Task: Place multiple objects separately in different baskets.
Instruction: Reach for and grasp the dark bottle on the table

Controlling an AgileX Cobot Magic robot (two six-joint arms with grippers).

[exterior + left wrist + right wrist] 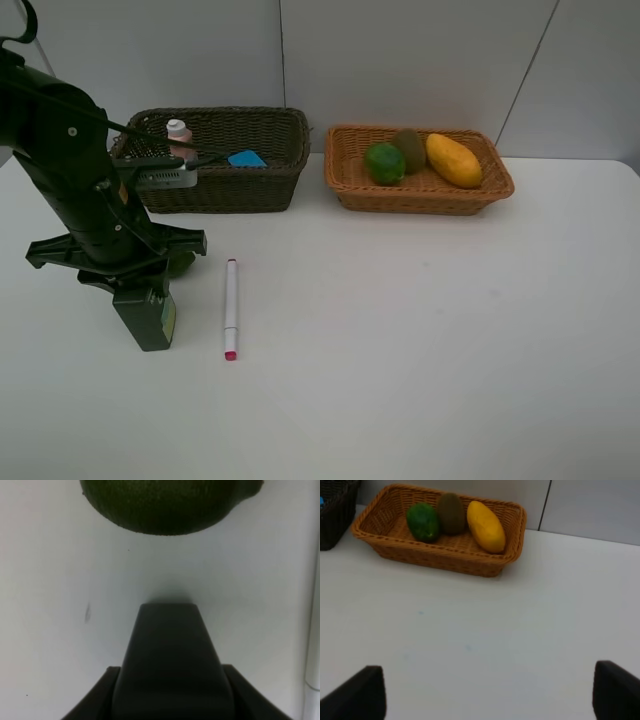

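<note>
Five of eight binned: green fruit (384, 162), kiwi (409, 148), mango (453, 160) in tan basket (420, 205), pink bottle (179, 138), blue eraser (246, 158) in dark basket (220, 190); on table (400, 350): white marker (231, 305), second green fruit (160, 505), dark box (148, 318) between left gripper (130, 268) jaws, pinched; right gripper (490, 680) spread, empty.

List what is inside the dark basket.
A pink bottle and a blue eraser show inside the dark basket. The left arm covers its left end, and the front wall hides the floor, so more could lie there unseen.

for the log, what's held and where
Right gripper open, empty. Left gripper is at the top of the dark box, gripping it.
</note>
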